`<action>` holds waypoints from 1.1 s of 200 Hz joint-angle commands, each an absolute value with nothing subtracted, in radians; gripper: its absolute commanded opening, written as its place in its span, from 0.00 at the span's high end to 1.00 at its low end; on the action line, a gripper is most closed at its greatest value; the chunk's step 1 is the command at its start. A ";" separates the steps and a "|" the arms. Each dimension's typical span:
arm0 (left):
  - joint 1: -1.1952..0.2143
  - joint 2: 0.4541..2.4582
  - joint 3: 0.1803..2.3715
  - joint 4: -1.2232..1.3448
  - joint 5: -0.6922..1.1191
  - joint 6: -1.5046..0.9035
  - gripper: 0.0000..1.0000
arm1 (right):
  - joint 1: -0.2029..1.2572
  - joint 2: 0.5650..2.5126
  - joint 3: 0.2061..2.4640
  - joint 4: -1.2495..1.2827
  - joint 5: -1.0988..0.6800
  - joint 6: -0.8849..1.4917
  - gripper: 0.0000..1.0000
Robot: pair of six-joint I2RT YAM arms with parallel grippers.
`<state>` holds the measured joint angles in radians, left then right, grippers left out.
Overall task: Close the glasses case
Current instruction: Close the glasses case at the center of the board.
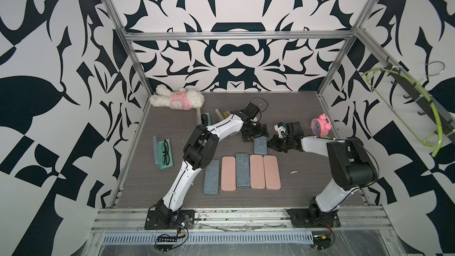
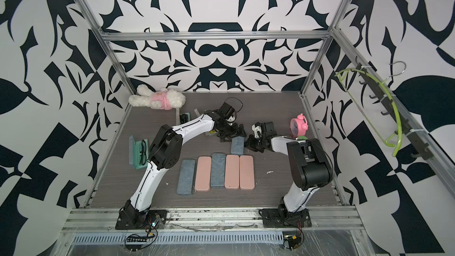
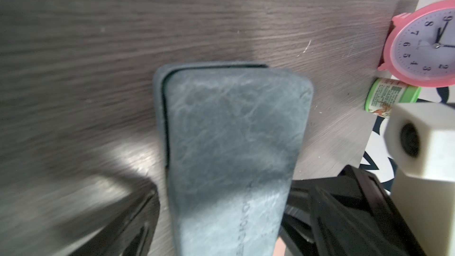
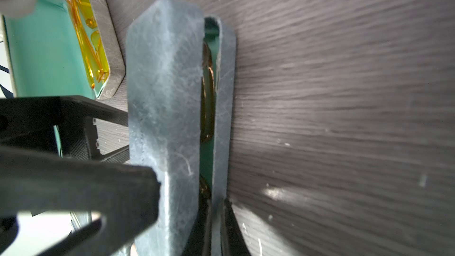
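The grey wood-grain tabletop (image 1: 300, 193) is carrying everything, and two white-and-black arms are reaching in from its near edge toward the far middle. A row of five closed rectangular cases (image 1: 243, 171), blue-grey and pink, is lying side by side between the arms. A white plush rabbit in a pink outfit (image 1: 177, 100) is lying in the far left corner. An open teal-lined case with black-framed glasses (image 1: 164, 155) is lying near the left edge.

The blue-grey marbled rectangular glasses case (image 1: 260, 146) is lying flat just behind the row, between the two grippers. Its lid is sitting over the base but not seating. In the right wrist view a narrow gap is showing along one long side, with teal lining and a brownish frame inside.

The left gripper (image 3: 224, 190) is standing wide open, its fingers straddling the case across its width. The blurred wrist view makes it hard to say whether the pads are touching the sides. The right gripper (image 4: 192, 193) is pinching the case near one end, one finger pressing on the lid and the other lying against the base.

A pink round twin-bell alarm clock (image 1: 320, 125) is standing by the right edge, with a small green-capped jar (image 3: 391, 96) sitting just beside it.
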<state>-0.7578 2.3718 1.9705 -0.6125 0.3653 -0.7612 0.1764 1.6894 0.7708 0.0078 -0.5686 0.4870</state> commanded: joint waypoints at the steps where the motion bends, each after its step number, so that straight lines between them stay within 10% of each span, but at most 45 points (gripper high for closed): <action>1: -0.759 2.419 1.991 -0.690 0.377 -0.727 0.01 | 0.181 1.663 0.801 -0.016 -0.615 0.468 0.86; 117: -0.747 2.423 1.980 -0.747 0.326 -0.686 0.26 | 0.142 1.594 0.809 -0.051 -0.628 0.475 0.80; 220: -0.744 2.386 1.930 -0.636 0.358 -0.761 0.22 | 0.037 1.435 0.822 -0.215 -0.574 0.459 0.54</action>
<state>-0.7528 2.3875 1.9896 -0.6468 0.3794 -0.7254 0.0338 1.4471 0.8093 -0.1722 -0.5755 0.4706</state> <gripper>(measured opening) 0.751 0.463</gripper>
